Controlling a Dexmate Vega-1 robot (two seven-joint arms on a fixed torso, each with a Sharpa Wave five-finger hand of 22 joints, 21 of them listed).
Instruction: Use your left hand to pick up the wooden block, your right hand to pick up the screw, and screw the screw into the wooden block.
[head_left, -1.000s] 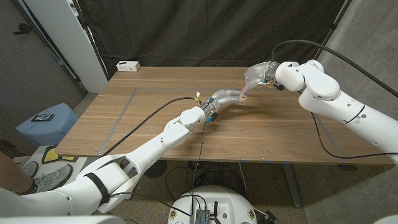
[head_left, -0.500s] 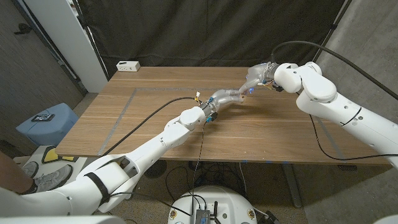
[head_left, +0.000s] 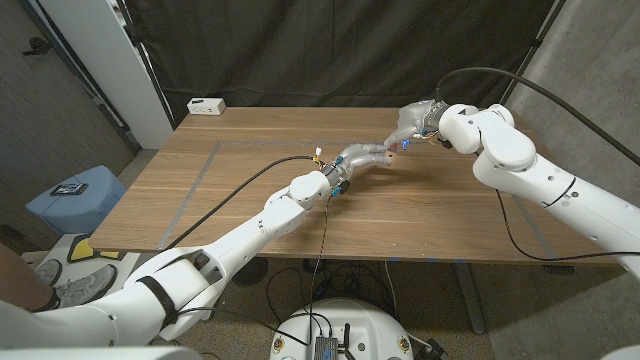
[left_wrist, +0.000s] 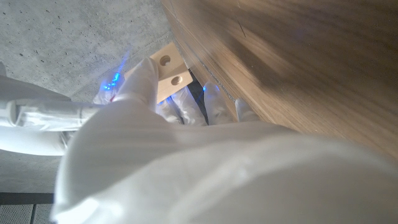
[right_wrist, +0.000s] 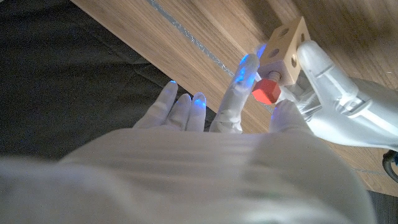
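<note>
Red-headed, the screw (right_wrist: 266, 91) sits pinched in my right hand (right_wrist: 249, 118) between thumb and a finger, its tip at a hole in the wooden block (right_wrist: 285, 51). My left hand (head_left: 362, 157) grips that block above the table (head_left: 250, 190). I judge the screw small, hard and slick, best held by its head; the block light and stiff. Both arms reach mid-table, hands meeting.

I note glossy white rounded shells on both arms, with black cables running alongside. The left hand (head_left: 362, 157) and right hand (head_left: 412, 123) look translucent grey-white; blue lights glow at the fingertips (right_wrist: 247, 66). A black band, possibly a strap, circles the left upper arm.
</note>
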